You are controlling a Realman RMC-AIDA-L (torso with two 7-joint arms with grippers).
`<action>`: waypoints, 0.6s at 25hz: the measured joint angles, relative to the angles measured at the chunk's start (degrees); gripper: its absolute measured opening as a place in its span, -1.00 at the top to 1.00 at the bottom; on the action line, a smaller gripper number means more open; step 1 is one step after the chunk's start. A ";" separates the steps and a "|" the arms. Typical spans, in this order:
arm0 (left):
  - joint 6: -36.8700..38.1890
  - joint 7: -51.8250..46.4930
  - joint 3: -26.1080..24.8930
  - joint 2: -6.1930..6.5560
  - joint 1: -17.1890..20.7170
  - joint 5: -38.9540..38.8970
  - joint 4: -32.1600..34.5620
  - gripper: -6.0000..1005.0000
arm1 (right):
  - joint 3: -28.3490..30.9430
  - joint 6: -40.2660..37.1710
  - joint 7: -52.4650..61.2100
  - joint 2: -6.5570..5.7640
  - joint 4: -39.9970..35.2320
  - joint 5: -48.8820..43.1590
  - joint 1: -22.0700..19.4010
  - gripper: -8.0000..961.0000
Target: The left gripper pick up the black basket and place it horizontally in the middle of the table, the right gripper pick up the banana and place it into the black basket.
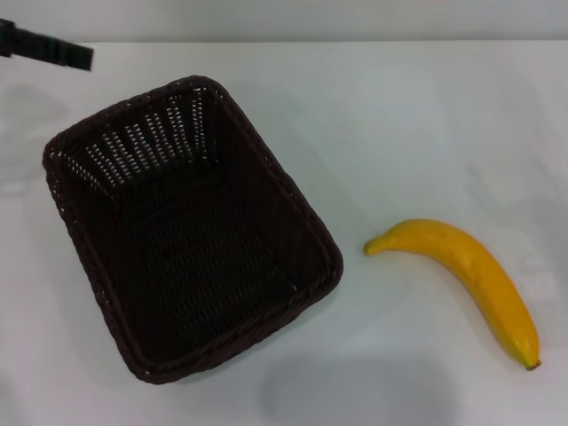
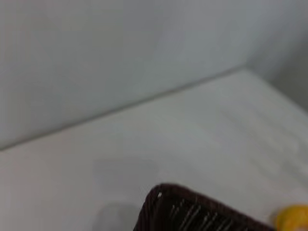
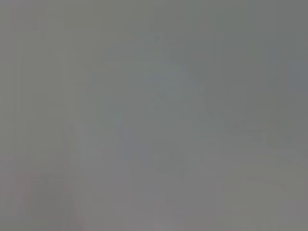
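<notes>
The black basket [image 1: 191,226] lies on the white table [image 1: 417,115], left of the middle, its long side running diagonally. It holds nothing. A corner of its rim also shows in the left wrist view [image 2: 192,209]. The yellow banana [image 1: 466,271] lies on the table to the basket's right, apart from it, stem end towards the basket. A bit of it shows in the left wrist view [image 2: 293,216]. My left gripper [image 1: 53,49] shows only as a black part at the far left corner, beyond the basket and clear of it. My right gripper is out of view.
The table's far edge [image 1: 355,40] meets a pale wall. The right wrist view shows only a plain grey blur.
</notes>
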 joint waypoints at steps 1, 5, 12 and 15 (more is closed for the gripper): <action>-0.02 -0.06 0.05 -0.17 -0.71 1.57 -0.05 -0.71 | 0.00 0.00 0.00 0.00 -0.01 0.00 0.00 -0.78; -0.04 -0.03 1.57 -0.79 -2.86 7.06 -0.37 -0.71 | 0.00 0.02 0.05 0.00 -0.03 -0.09 -0.12 -0.78; 3.65 1.39 4.17 -2.51 -4.98 14.59 0.07 -0.71 | 0.02 0.12 0.56 -0.09 -0.04 -0.10 -0.18 -0.78; 6.97 2.46 4.88 -4.10 -5.15 17.65 0.25 -0.71 | 0.10 0.09 0.69 -0.12 -0.14 -0.09 -0.16 -0.78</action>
